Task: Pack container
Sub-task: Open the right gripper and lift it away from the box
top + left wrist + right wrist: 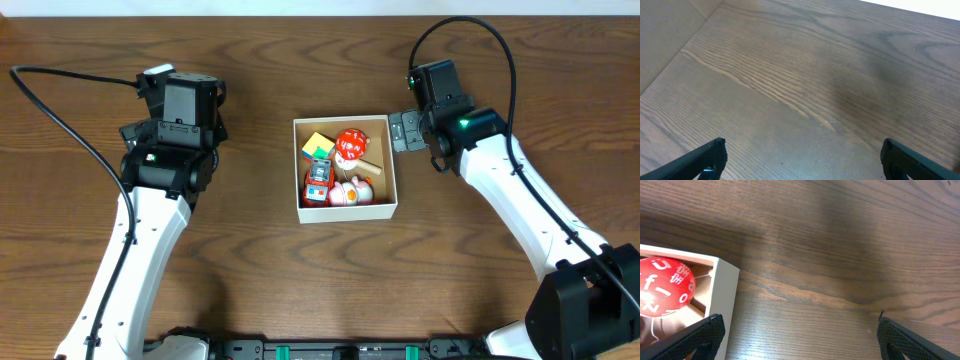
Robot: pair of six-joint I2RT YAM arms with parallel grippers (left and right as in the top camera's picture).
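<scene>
The container (345, 211), a square shallow cardboard box with white walls and a brown inside, sits at the table's middle. It holds a red ball with white marks (350, 143), a yellow and green block (318, 147), a red toy car (318, 181) and a pink and white toy (351, 190). My right gripper (404, 131) is open and empty just right of the box's far right corner. In the right wrist view the box's wall (726, 295) and the red ball (665, 286) show at the left, above the left finger. My left gripper (802, 160) is open over bare wood, far left of the box (180, 98).
A black cable (60, 110) runs from the left arm across the far left of the table. Another cable (470, 35) loops above the right arm. The robot base (320, 350) lies along the near edge.
</scene>
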